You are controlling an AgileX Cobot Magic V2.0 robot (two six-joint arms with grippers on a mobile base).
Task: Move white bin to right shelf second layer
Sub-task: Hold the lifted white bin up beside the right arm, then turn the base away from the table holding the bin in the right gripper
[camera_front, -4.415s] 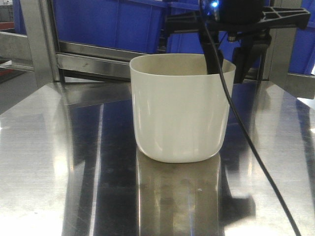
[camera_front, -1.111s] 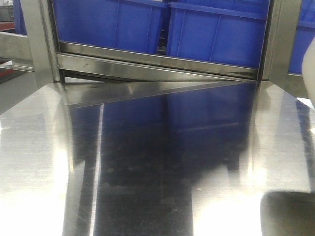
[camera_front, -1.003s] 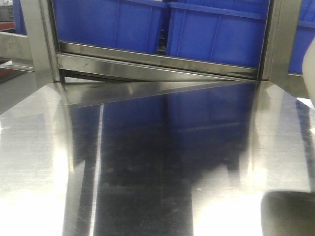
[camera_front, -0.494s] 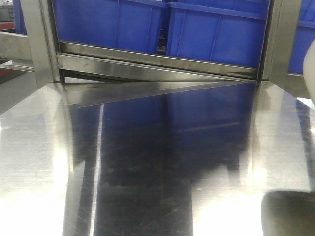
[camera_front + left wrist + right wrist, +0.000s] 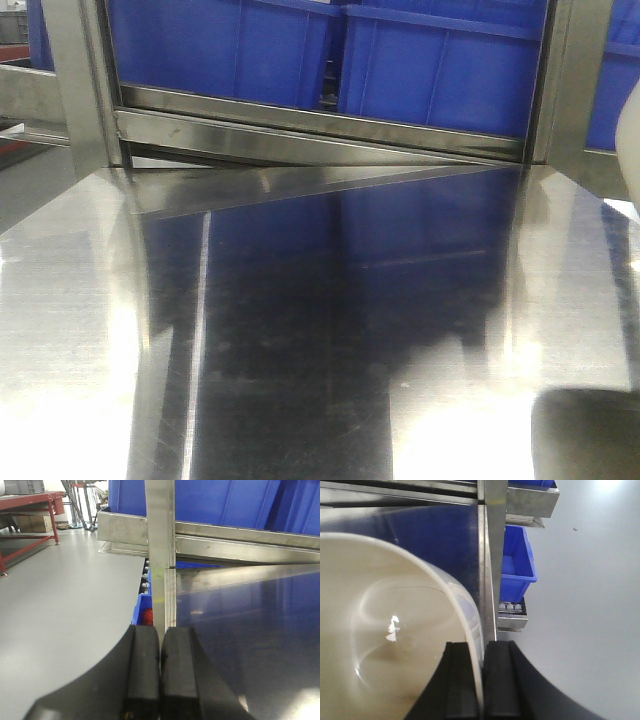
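pinching the rim of one white bin (image 5: 395, 630), right pincer (image 5: 481, 652); left pincer (image 5: 160, 645) clenched, pads together

no readable text, labels or numbers anywhere

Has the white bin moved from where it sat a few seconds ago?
Yes. The white bin has gone rightward off the middle of the steel tabletop; only a sliver shows at the front view's right edge, beyond the steel upright.
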